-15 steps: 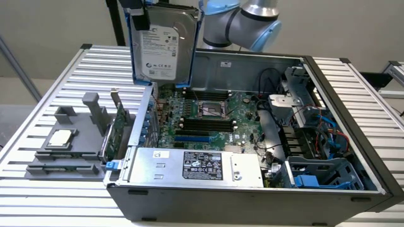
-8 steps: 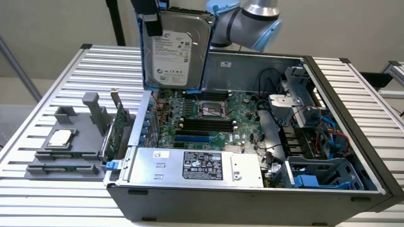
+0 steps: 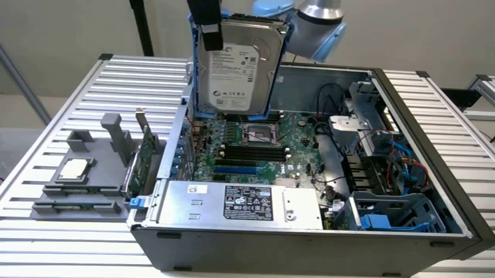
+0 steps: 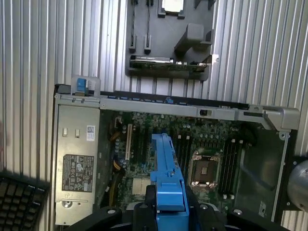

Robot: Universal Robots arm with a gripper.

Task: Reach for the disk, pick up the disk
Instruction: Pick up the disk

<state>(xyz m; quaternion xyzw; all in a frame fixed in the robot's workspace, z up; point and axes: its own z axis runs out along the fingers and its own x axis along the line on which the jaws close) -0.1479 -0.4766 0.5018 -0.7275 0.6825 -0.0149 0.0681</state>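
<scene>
While the disk [image 3: 238, 66] hangs in the air above the open computer case [image 3: 433, 174], we can see it is well off the board. It stands upright, with its white label facing the exterior view. A blue frame [image 3: 193, 81] runs around its sides. Our gripper [image 3: 210, 26] comes down from above and its black fingers [image 3: 213, 36] are closed on the top edge of the disk, so we are holding it up. The arm [image 3: 321, 20] is behind it, near the top of the exterior view.

In the wrist view, we look down along the blue frame [image 4: 166, 178], which sticks out from between our dark gripper parts [image 4: 168, 209]. Far below it lies the green board [image 4: 192, 154] with the empty chip socket [image 4: 206, 168].

Inside the case, under the disk, we see the green board [image 3: 255, 147] and its socket [image 3: 259, 132]. At the near side of the case sits a silver power box [image 3: 240, 202] with a black label. At the exterior view's right corner of the case there are blue and black bays [image 3: 395, 211] and some wires [image 3: 371, 162].

On the grey table [image 3: 139, 72], at the exterior view's left of the case, there is a dark grey holder [image 3: 85, 185]. A small square chip [image 3: 73, 169] rests on it, and a green card [image 3: 147, 150] stands upright in it, close to the case wall.
</scene>
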